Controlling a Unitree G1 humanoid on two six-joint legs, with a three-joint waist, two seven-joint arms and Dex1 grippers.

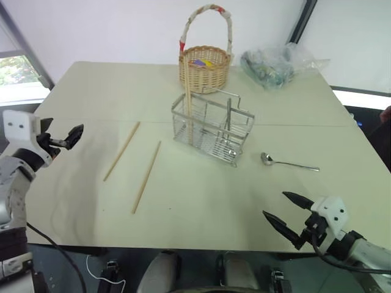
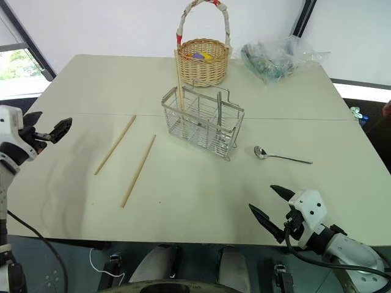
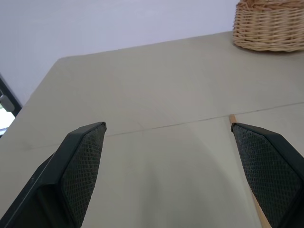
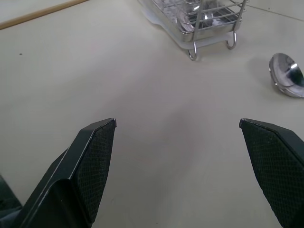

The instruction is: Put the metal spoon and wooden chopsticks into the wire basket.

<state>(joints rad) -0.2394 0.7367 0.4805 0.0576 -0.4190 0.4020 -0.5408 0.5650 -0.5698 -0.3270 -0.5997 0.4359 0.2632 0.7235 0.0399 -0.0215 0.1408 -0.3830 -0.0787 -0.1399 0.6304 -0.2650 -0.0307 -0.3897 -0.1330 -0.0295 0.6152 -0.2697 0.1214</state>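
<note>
Right gripper (image 1: 286, 210) is hovering wide open and empty; the metal spoon (image 1: 288, 162) is lying just ahead, nearer it, handle pointing right.

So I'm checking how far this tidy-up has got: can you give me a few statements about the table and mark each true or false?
1. The metal spoon lies on the table, outside the wire basket. True.
2. Two chopsticks lie loose on the table. True.
3. One chopstick already stands upright in the wire basket. True.
4. The right gripper is shut on the spoon. False: its fingers stand wide open and hold nothing; the spoon lies apart from it.
5. The left gripper holds a chopstick. False: it is open and empty, to the side of the loose chopsticks.
6. The wicker basket stands nearer the robot than the wire basket. False: it stands behind it.
</note>
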